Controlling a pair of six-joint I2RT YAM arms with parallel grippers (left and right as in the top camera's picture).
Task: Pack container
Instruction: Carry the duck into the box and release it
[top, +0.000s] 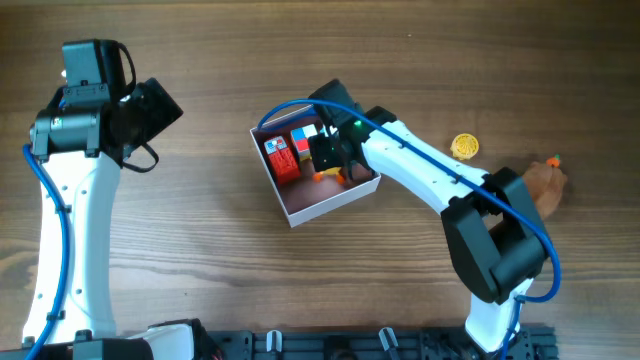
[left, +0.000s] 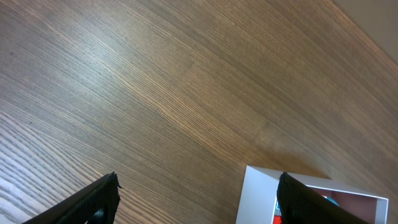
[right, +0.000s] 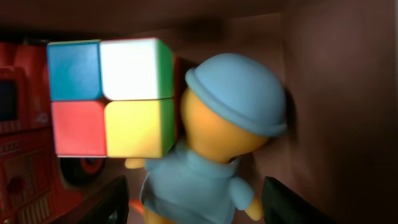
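Note:
The container (top: 318, 198), a square shallow box with white walls and a dull pink inside, sits mid-table. It holds a red toy (top: 281, 157) and a coloured cube (top: 304, 135). My right gripper (top: 335, 158) is down inside it. In the right wrist view its fingers (right: 199, 202) are open on either side of a figure (right: 217, 143) with an orange face, blue hat and blue shirt. The figure lies on the box floor, next to the cube (right: 111, 96) and red toy (right: 25, 124). My left gripper (top: 165, 105) (left: 198, 199) is open and empty over bare wood, left of the box corner (left: 256, 196).
A yellow round thing (top: 464, 146) and a brown toy (top: 545, 183) with an orange tip lie on the wood at the right, beyond the right arm. The left arm's base stands at the table's left side.

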